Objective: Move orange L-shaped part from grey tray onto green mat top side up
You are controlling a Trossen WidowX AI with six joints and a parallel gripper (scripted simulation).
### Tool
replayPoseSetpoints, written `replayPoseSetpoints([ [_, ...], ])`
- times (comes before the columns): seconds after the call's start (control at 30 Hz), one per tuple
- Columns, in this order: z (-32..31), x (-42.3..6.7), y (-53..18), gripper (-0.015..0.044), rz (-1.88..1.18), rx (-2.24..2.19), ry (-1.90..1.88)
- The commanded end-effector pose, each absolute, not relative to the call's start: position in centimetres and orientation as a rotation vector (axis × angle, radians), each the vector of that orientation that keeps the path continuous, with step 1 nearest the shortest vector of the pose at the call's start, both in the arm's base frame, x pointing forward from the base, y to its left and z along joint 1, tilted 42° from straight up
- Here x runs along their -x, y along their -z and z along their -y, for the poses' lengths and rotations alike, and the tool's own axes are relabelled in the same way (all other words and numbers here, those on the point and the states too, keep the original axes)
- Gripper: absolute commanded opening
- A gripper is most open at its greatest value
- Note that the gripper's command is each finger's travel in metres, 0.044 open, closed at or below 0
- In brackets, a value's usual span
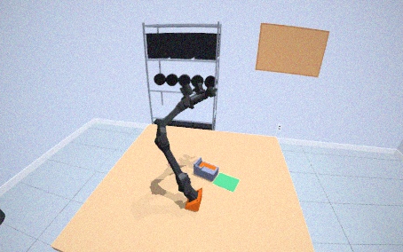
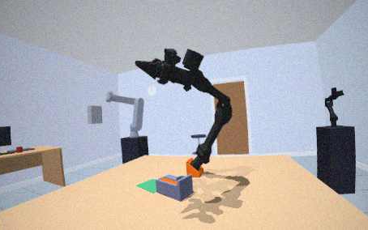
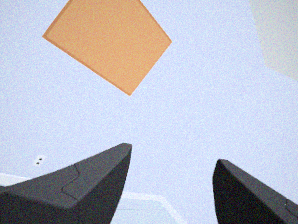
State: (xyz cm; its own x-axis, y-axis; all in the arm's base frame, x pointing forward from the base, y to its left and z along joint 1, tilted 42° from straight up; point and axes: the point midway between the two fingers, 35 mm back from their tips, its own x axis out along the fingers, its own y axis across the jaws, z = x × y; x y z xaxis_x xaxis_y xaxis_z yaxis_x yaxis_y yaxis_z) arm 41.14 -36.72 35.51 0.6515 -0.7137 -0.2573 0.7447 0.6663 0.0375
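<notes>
Gripper: my gripper (image 2: 139, 63) is high above the table, pointing out towards the wall. The wrist view shows its two dark fingers partly drawn in, with a plain gap between them and nothing in it.
Arm: I see the arm (image 2: 219, 115) arching up from its orange base (image 2: 194, 168) and leaning over the table, well above the work.
Part: the orange L-shaped part (image 2: 169, 180) lies in its pocket in the grey tray (image 2: 175, 189). From here I cannot tell whether either end is raised.
Mat: the green mat (image 1: 225, 182) lies just beside the tray, with nothing on it.
Stage: I judge the approach is only starting; the press is not yet made.
Risk, aim: the wrist camera sees only wall and an orange board (image 3: 109, 30), so I would be descending blind and could land on the tray rim or the wrong end.
Risk, force: a hard or off-centre press might slide the tray across the table (image 2: 288, 194) instead of tipping the part.
</notes>
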Motion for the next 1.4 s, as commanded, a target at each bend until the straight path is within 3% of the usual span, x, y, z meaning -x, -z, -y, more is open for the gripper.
replayPoseSetpoints([
  [0.0,33.8,-41.1,-28.0,0.0180,-0.510,-0.198,0.686],
  [0.3,21.0,-35.3,-13.8,0.0180,-1.155,-0.459,0.186],
  [0.57,9.1,-27.3,-11.8,0.0180,-1.521,-0.879,-0.244],
  [1.37,3.9,-27.8,-6.3,0.0180,-1.527,-0.893,-0.256],
])
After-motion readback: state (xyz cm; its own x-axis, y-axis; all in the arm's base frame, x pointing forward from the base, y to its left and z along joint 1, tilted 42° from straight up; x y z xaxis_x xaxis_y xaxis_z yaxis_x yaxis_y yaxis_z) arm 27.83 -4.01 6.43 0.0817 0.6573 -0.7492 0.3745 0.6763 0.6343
